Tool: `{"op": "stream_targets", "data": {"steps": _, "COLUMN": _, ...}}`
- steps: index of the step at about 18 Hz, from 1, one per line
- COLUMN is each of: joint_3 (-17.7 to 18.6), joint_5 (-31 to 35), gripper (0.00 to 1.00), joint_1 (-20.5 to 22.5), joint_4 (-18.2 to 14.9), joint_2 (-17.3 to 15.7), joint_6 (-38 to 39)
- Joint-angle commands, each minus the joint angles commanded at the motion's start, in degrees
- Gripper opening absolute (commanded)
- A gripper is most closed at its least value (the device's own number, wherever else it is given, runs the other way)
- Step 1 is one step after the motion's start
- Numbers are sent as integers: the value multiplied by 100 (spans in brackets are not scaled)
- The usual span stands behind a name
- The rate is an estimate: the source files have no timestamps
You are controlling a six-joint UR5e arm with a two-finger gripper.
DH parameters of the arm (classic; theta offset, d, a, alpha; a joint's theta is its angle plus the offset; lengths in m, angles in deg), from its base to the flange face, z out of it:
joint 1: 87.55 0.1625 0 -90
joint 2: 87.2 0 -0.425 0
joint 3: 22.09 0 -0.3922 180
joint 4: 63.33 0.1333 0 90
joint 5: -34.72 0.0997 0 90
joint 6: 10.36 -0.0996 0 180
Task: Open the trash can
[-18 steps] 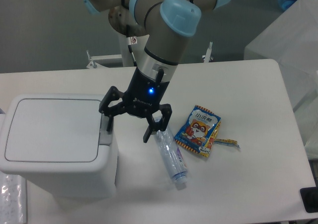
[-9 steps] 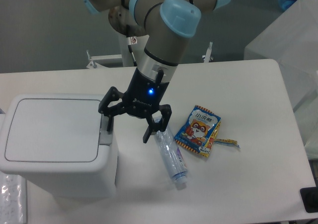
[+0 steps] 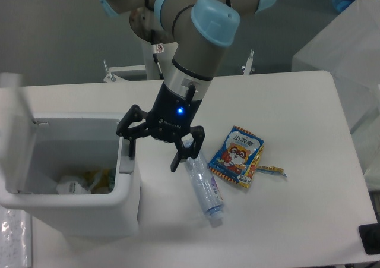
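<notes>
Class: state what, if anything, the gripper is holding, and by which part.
Nothing is held: the gripper is open, one finger at the trash can rim's button.

The snack packet (image 3: 237, 156) bears Chinese characters, too small to read.

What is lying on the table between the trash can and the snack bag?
In the camera view, a clear plastic bottle lies between the trash can and the snack bag, with the gripper hanging above the gap.
</notes>
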Motion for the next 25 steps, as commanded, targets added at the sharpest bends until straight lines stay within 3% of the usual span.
{"op": "stream_targets", "data": {"steps": 6, "joint_3": -280, "joint_5": -26, "gripper": 100, "joint_1": 35, "joint_4": 0, "joint_2": 9, "joint_6": 9}}
{"op": "stream_targets", "data": {"steps": 10, "joint_3": -649, "joint_5": -18, "gripper": 100, "joint_1": 385, "joint_4": 17, "joint_2": 96, "joint_6": -114}}
{"op": "stream_targets", "data": {"steps": 17, "joint_3": -677, "joint_5": 0, "gripper": 100, "joint_1": 1291, "joint_4": 44, "joint_2": 403, "joint_6": -1115}}
{"op": "stream_targets", "data": {"steps": 20, "joint_3": -650, "joint_5": 96, "gripper": 100, "joint_1": 1634, "joint_4": 44, "joint_2": 571, "joint_6": -1957}}
{"op": "stream_targets", "data": {"steps": 25, "joint_3": -694, "joint_5": 903, "gripper": 100, "joint_1": 1696, "joint_4": 53, "joint_2": 870, "joint_6": -2775}}
